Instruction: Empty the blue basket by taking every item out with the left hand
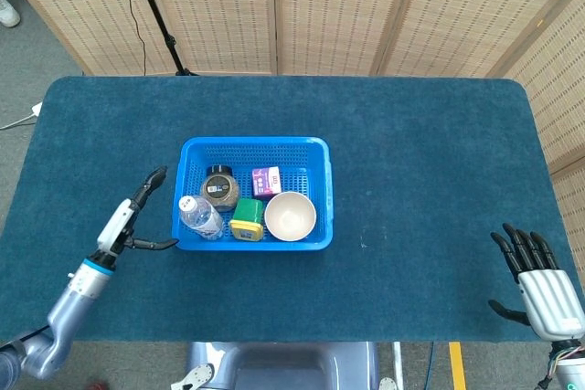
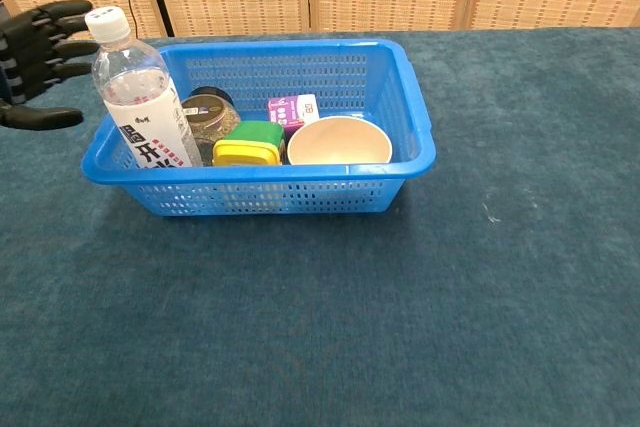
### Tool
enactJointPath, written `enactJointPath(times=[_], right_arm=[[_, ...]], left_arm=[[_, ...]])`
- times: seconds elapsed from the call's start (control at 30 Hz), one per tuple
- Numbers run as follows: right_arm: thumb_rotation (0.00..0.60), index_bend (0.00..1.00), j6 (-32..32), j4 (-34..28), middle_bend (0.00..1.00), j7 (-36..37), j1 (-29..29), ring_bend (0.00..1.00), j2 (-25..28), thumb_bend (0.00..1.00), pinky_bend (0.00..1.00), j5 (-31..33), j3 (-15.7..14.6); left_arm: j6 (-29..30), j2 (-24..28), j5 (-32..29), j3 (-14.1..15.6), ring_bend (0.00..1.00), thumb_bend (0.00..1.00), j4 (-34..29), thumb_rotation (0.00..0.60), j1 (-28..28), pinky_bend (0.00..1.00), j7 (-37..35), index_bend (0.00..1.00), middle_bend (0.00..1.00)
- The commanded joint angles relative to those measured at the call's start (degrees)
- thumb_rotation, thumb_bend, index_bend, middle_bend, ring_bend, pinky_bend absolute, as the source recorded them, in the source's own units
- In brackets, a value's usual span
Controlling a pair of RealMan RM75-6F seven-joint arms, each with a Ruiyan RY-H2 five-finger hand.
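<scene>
We see our left hand [image 1: 128, 218] spread wide and empty, just left of the blue basket [image 1: 253, 148] at frame centre-left; its long axis runs left-right, water bottle [image 2: 140, 97] upright inside.

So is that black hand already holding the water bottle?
No, the left hand is open beside the water bottle, fingers spread and not wrapped around it.

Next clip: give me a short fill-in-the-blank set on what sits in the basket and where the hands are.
1. The tallest thing in the blue basket is the water ____.
2. The cream bowl holds ____.
3. The left hand hovers beside the basket with its fingers ____.
4. The purple box lies directly behind the ____.

Missing words: bottle; nothing; spread; bowl
</scene>
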Motion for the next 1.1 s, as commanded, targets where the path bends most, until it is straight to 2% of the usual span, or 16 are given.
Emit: enactJointPath(times=[0.03,0.2,0.3,0.33,0.37,0.47,0.57,0.8,1.1], right_arm=[[0.600,0.00,-0.26,-0.12,0.00,-0.31,0.06,0.00,-0.10,0.00,0.00,-0.02,-0.13],[0.600,0.00,-0.53,-0.29,0.00,-0.52,0.12,0.00,-0.10,0.00,0.00,-0.15,-0.33],[0.600,0.00,-0.36,-0.29,0.00,-0.36,0.05,0.00,-0.02,0.00,0.00,0.06,-0.20],[0.600,0.00,-0.38,-0.28,0.00,-0.31,0.06,0.00,-0.01,0.00,0.00,0.18,-0.15],[0.600,0.00,-0.47,-0.27,0.00,-0.28,0.08,0.00,0.00,0.00,0.00,0.33,-0.12],[0.600,0.00,-0.86,-0.28,0.00,-0.18,0.20,0.00,0.00,0.00,0.00,0.59,-0.11],[0.600,0.00,-1.20,-0.29,0.00,-0.12,0.33,0.00,-0.05,0.00,0.00,0.56,-0.22],[0.600,0.00,-1.21,-0.34,0.00,-0.28,0.29,0.00,-0.10,0.00,0.00,0.33,-0.42],[0.600,0.00,-1.02,-0.46,0.00,-0.08,0.23,0.00,-0.01,0.00,0.00,0.03,-0.56]], left_arm=[[-1.99,-2.69,-0.65,-0.80,0.00,0.00,1.76,0.600,-2.20,0.00,-1.04,0.00,0.00],[-4.48,-4.89,-1.56,-1.79,0.00,0.02,2.11,0.600,-4.44,0.00,-1.42,0.00,0.00],[-5.15,-6.00,-1.96,-2.09,0.07,0.10,2.38,0.600,-5.18,0.15,-0.78,0.03,0.03],[-5.21,-6.22,-2.23,-2.42,0.14,0.15,2.24,0.600,-5.42,0.23,-0.87,0.10,0.08],[-5.36,-6.44,-2.56,-2.68,0.24,0.21,2.17,0.600,-5.60,0.32,-0.71,0.21,0.17],[-6.08,-7.05,-3.57,-3.00,0.45,0.36,2.42,0.600,-5.78,0.47,0.57,0.52,0.43],[-6.91,-7.14,-4.33,-3.15,0.53,0.41,2.19,0.600,-5.97,0.52,1.30,0.65,0.53],[-2.85,-3.68,-4.01,-4.50,0.55,0.42,-3.31,0.600,-5.10,0.52,1.46,0.68,0.55],[7.45,7.76,-1.26,-9.10,0.54,0.41,-17.71,0.600,-2.97,0.52,3.09,0.67,0.55]])
